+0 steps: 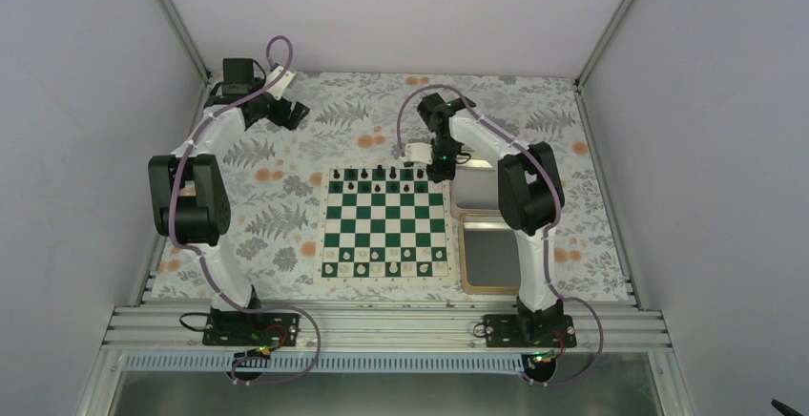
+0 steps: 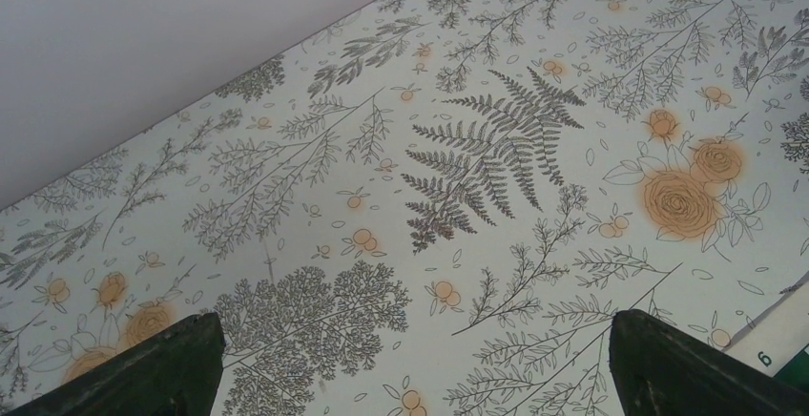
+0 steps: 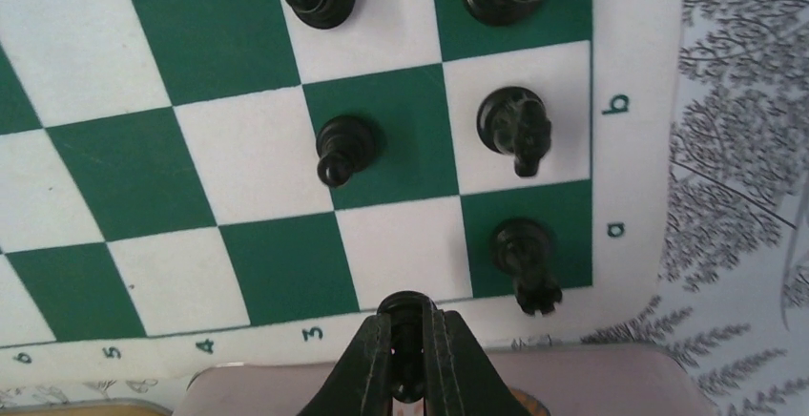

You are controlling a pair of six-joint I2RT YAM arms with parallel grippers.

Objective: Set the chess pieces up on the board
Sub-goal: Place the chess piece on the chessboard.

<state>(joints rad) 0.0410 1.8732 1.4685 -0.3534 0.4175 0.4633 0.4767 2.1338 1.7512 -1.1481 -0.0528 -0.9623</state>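
The green and white board lies mid-table. Tiny black chess pieces stand along its far rows; small cream pieces line its near rows. My right gripper hangs over the board's far right corner, shut on a black piece held above the board's edge by the white corner-file square. Close by stand a rook, a knight and a pawn. My left gripper is open and empty over the floral cloth at the far left, away from the board.
A pink metal tin lies right of the board, under the right arm; its rim shows below the right fingers. A board corner peeks into the left wrist view. Walls close the table on three sides.
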